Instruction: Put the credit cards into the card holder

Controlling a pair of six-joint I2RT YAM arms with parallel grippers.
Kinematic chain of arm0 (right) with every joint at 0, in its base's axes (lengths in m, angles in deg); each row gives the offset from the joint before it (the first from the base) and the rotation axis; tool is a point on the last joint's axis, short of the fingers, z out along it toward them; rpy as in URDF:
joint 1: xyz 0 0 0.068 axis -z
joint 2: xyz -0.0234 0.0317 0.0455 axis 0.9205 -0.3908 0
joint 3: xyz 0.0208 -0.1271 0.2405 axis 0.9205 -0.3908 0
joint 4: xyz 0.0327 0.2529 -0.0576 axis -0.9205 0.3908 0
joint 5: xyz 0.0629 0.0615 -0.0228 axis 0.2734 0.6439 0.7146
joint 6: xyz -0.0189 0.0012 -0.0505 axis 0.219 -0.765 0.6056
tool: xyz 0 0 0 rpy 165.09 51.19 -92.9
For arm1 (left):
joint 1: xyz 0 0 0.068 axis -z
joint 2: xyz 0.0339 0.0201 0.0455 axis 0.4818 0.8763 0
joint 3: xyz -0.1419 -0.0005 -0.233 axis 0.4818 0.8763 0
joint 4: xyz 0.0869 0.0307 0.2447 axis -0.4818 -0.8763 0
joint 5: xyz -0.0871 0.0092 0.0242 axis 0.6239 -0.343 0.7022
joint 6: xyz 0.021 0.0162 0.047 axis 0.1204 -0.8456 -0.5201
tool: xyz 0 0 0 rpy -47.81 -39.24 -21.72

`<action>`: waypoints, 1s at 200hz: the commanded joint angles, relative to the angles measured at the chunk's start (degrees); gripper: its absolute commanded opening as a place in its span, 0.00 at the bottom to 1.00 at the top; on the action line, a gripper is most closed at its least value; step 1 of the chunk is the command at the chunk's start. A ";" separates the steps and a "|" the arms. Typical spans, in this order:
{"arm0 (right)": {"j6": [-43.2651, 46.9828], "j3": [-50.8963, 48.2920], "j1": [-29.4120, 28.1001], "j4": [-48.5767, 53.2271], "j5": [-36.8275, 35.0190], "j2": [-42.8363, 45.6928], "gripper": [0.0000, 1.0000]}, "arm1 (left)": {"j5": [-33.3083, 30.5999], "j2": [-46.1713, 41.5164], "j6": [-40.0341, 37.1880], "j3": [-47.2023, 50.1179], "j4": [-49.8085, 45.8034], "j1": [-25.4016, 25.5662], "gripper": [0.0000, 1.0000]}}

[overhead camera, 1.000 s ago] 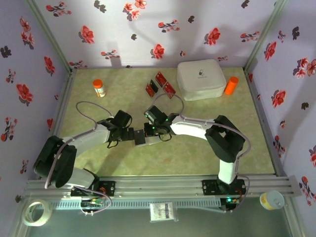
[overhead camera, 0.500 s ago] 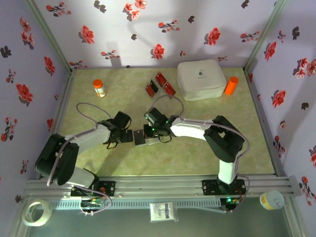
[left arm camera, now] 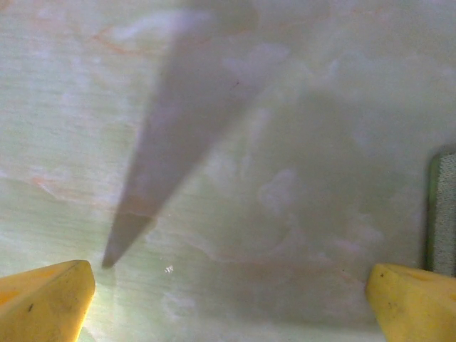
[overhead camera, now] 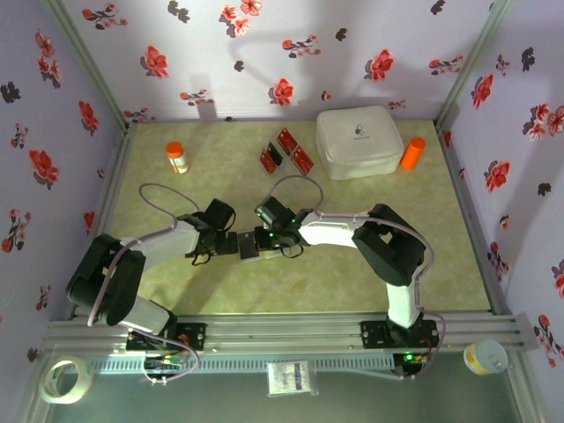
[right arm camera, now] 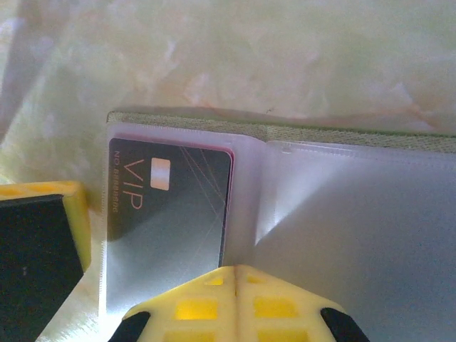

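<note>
Since a second ago, the left gripper has stayed beside the card holder, its yellow fingers spread wide over the table. The right gripper, fingertips clenched together, rests on the open holder mid-table, where one VIP card sits in a clear pocket. Three red credit cards lie farther back beside a white box.

A robot test booth: flower-papered panels stand beyond and either side of the right claw; a metal mounting rail lies on its near side.
</note>
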 commanded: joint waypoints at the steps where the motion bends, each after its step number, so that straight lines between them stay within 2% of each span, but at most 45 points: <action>1: -1.32 1.29 -0.75 -0.61 1.59 -1.32 0.00 | 0.33 2.21 -0.85 -0.46 0.88 -0.41 1.00; 55: -1.99 1.38 -0.74 -0.99 2.53 0.37 0.00 | 0.45 2.52 -0.91 -0.63 1.19 -0.48 1.00; 94: -0.06 0.93 0.49 1.74 -0.29 4.59 0.00 | 0.61 1.85 -0.89 -0.95 0.64 -0.42 1.00; 157: 2.84 -3.31 8.55 3.33 -1.35 7.01 0.00 | -0.56 -1.94 -1.50 -2.95 -2.71 -0.99 1.00; 200: 3.98 -7.19 10.54 3.76 -3.12 7.95 0.00 | -1.29 -4.95 -2.69 -4.78 -5.78 -2.17 1.00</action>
